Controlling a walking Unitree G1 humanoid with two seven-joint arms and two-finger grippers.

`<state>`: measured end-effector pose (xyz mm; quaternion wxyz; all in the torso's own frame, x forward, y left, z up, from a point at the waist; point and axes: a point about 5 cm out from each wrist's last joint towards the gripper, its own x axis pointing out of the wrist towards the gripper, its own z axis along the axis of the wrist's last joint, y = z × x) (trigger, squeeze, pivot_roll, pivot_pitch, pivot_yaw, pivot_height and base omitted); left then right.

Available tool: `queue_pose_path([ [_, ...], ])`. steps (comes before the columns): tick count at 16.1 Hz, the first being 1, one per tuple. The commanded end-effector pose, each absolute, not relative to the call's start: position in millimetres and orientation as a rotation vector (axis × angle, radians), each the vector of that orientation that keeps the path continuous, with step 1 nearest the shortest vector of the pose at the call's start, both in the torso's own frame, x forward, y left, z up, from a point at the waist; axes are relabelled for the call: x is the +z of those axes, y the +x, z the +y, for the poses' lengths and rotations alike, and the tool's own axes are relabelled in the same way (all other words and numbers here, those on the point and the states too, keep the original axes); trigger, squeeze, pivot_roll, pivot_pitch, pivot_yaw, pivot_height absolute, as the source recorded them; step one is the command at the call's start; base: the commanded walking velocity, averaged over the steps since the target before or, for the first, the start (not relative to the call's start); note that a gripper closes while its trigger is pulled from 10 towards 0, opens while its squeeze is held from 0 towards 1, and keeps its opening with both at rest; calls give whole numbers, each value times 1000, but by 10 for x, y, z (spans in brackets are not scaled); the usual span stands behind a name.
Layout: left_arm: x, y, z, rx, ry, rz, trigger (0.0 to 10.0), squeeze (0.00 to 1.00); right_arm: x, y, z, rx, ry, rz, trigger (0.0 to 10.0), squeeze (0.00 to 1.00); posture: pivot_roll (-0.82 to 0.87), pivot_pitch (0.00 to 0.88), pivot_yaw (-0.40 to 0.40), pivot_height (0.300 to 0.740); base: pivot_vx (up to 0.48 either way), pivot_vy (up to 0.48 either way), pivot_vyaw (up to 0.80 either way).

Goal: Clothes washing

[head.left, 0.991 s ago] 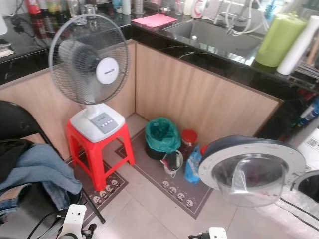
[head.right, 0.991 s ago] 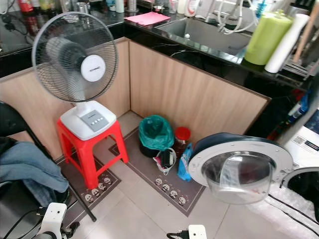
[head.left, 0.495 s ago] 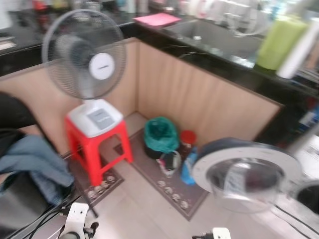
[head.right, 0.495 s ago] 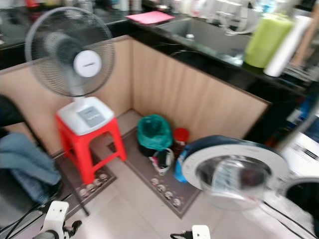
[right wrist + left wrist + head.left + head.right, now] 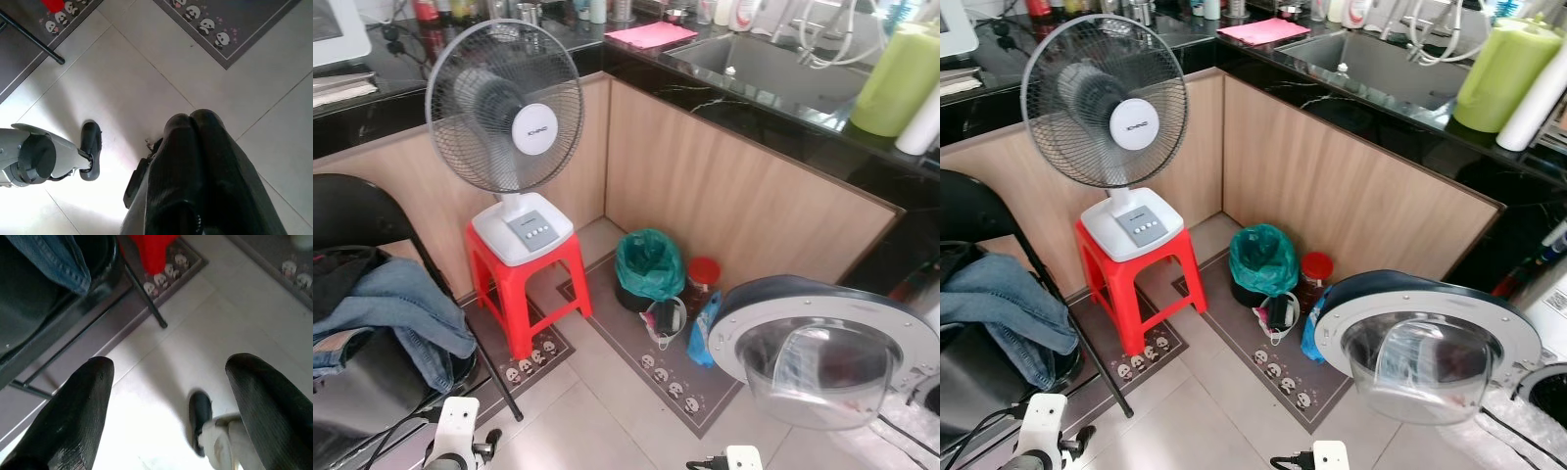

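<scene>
A pair of blue jeans (image 5: 396, 313) lies with dark clothes on a black chair (image 5: 352, 211) at my left. At my right the washing machine's round door (image 5: 818, 343) stands swung open, and its clear bowl holds nothing I can make out. Part of the drum opening (image 5: 1549, 387) peeks out behind the door. Both arms hang low over the tiled floor. My left gripper (image 5: 168, 364) is open with nothing between its fingers, close to the chair's leg. My right gripper (image 5: 190, 117) is shut, its two fingers pressed together with nothing held.
A white fan (image 5: 504, 108) stands on a red stool (image 5: 524, 284) in the corner. A green-bagged bin (image 5: 649, 266), a red-lidded jar (image 5: 702, 277) and a blue bag (image 5: 705, 328) sit on a panda mat (image 5: 666, 367). The black counter with a sink (image 5: 773, 73) runs behind.
The whole picture has shifted and was blurred half a second ago, so the camera moved. The jeans, door and fan themselves have not moved.
</scene>
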<state>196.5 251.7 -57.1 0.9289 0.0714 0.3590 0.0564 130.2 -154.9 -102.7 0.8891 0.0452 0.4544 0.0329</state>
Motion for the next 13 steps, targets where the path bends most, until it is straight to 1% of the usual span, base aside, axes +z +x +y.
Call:
queue_pose_path([
  [1,-562,1961,2506,127,142,701,10000,0,-1019,1300,-1586,31,93,922,10000,0,191,0,-99,740,0,0,0],
  [2,-543,1975,2504,133,138,673,10000,0,-1006,1306,-1609,-32,121,888,10000,0,192,0,-101,740,0,0,0],
  [4,-510,1999,2497,136,132,624,10000,0,-980,1324,-1634,-90,144,837,10000,0,188,0,-101,740,0,0,0],
  [5,-173,2491,2354,77,176,414,10000,0,-964,1337,-1651,-108,131,812,10000,0,188,0,-103,740,0,0,0],
  [6,278,2994,2167,33,194,215,10000,0,-959,1343,-1653,-103,120,805,10000,0,188,0,-103,740,0,0,0],
  [7,440,3128,2112,14,198,148,10000,0,-957,1343,-1656,-111,121,801,10000,0,188,0,-103,740,0,0,0],
  [8,508,3230,2052,-25,152,169,10000,0,-953,1343,-1662,-125,119,794,10000,0,188,0,-103,740,0,0,0],
  [9,494,3229,2041,-38,148,181,10000,0,-952,1345,-1663,-125,118,792,10000,0,191,0,-106,740,0,0,0],
  [10,683,3274,2006,-64,349,27,10000,0,-948,1351,-1658,-112,116,787,10000,0,193,0,-105,740,0,0,0],
  [11,854,3256,1940,-107,573,-174,10000,0,-945,1352,-1657,-108,116,782,10000,0,195,0,-105,740,0,0,0],
  [12,895,3244,1913,-126,634,-233,10000,0,-942,1352,-1658,-111,118,777,10000,0,196,0,-104,740,0,0,0],
  [13,908,3241,1909,-117,643,-249,10000,0,-938,1353,-1660,-117,126,768,10000,0,195,0,-105,740,0,0,0],
])
